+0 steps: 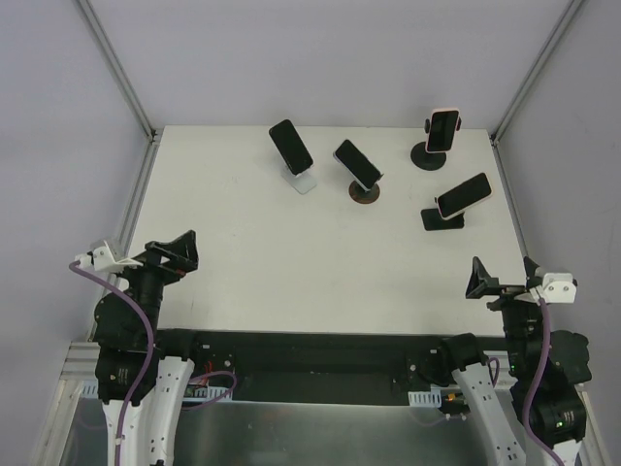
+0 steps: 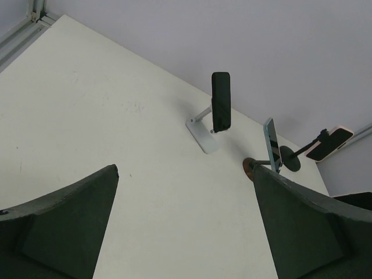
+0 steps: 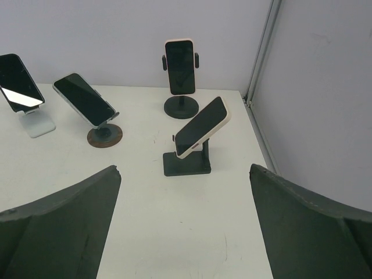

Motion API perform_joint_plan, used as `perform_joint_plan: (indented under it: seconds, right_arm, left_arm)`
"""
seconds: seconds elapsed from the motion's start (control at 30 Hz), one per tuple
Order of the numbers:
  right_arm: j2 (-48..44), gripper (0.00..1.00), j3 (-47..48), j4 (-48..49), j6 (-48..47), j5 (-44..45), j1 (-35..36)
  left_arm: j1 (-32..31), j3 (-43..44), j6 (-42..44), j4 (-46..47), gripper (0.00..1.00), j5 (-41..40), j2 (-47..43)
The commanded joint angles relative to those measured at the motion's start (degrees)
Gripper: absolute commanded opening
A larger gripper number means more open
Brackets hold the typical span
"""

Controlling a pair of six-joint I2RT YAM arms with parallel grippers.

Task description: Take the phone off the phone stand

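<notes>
Left gripper (image 2: 185,171) and right gripper (image 3: 185,169): both wide open, nothing held, raised well above the near edge of the table (image 1: 291,262). Four phones sit on stands at the far side:
- black phone (image 1: 290,146) on white stand (image 1: 303,181)
- tilted phone (image 1: 357,163) on brown round base (image 1: 366,193)
- upright pink-cased phone (image 1: 442,130) in clamp stand (image 1: 428,157)
- angled pink-cased phone (image 1: 464,195) on black square stand (image 1: 442,218), nearest the right gripper

White table (image 1: 291,262), black-screened phones (image 1: 291,146) — two cased in pale pink, white stand (image 1: 303,181), rust-brown base (image 1: 365,194), purple cable (image 1: 114,285).
</notes>
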Motion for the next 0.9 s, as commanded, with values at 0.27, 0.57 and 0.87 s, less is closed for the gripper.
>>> perform_joint_plan:
  seconds: [0.27,0.57,0.87]
  right_arm:
    - [-4.4,0.96,-0.8,1.9,3.1,-1.4,0.4]
    - [-4.5,0.96,-3.2,2.9,8.5,-5.6,0.5]
    - [-1.1,0.96,-2.3,4.4,9.5,-9.6,0.5]
  left_arm:
    - [0.3,1.7,0.0,0.5,0.99,6.8,8.0]
    - [0.3,4.8,2.2,5.3,0.99,17.5,23.3]
    - [0.3,6.3,1.3,27.9,0.99,25.7,44.7]
